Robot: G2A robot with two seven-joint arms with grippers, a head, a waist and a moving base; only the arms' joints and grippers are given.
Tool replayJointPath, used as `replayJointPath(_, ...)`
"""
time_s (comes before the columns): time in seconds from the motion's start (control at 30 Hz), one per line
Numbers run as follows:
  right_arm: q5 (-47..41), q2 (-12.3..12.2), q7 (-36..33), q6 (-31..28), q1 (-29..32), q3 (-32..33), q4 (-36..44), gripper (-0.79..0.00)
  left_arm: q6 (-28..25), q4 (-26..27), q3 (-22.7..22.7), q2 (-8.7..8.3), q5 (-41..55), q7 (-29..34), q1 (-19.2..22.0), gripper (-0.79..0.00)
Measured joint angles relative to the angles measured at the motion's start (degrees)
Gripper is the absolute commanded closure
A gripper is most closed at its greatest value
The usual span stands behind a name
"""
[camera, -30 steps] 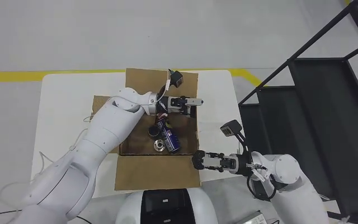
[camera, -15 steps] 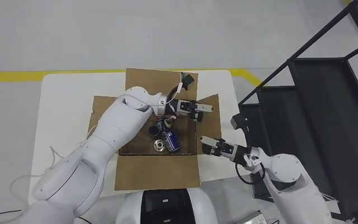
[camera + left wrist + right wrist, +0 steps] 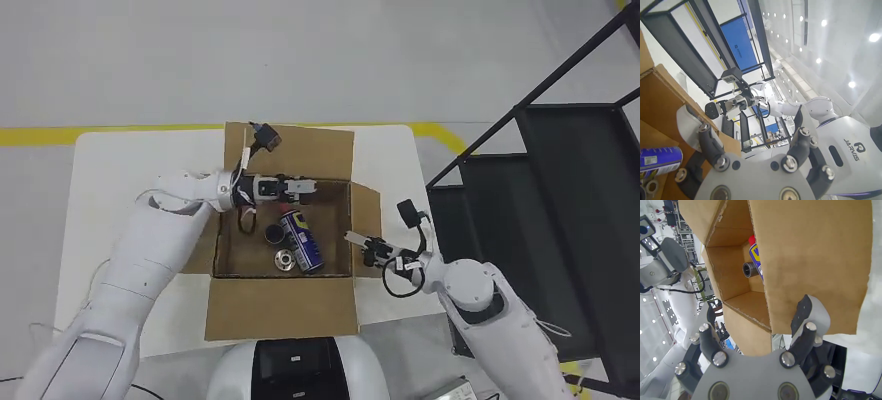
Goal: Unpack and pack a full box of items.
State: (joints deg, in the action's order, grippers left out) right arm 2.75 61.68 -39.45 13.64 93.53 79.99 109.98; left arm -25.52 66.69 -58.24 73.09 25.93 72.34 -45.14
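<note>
A: How does the left tool (image 3: 306, 187) stand?
B: Spread wide and holding nothing, over the far part of the open box (image 3: 285, 305), just beyond the far end of the spray can (image 3: 301, 241).
A: And the right tool (image 3: 355, 242)?
B: Also spread and empty. In its wrist view the edge of the right flap (image 3: 810, 256) runs between the fingers (image 3: 802, 311); whether they touch it cannot be told.
A: Where are the items?
B: The can lies on its side on the box floor, with a dark cylinder (image 3: 272, 236) just beside it and a metal bearing (image 3: 285, 261) near its base. The box sits mid-tabletop (image 3: 120, 180).
A: Which step is it?
B: Unpacking, most likely: three things lie inside, none gripped. The right tool looks placed to hold the flap aside.
A: What does the next move need?
B: The left tool should draw back to the left, away from the box, and the right tool reach in for the items
</note>
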Motion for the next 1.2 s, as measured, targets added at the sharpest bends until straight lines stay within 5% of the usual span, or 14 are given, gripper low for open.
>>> replayJointPath(0.23,4.1,-0.21,-1.7,-2.77,-2.13,-1.77,8.31,-0.785,6.98,20.45,-17.65,-5.13,-2.6,-2.25,-16.79,-0.785)
replayJointPath(0.43,14.73,0.11,-7.09,3.81,-9.67,-10.71,12.04,-0.785,7.9,27.7,-26.9,-6.86,-0.91,-2.72,-24.82,-0.785)
replayJointPath(0.77,30.66,4.27,-8.49,18.21,-27.41,-33.48,2.64,-0.785,10.86,25.47,-36.79,-8.9,3.79,3.39,-29.24,-0.785)
replayJointPath(1.2,37.42,5.72,-5.93,26.6,-30.18,-35.93,3.38,-0.785,13.74,19.73,-41.3,-10.7,-1.61,1.36,-29.3,-0.785)
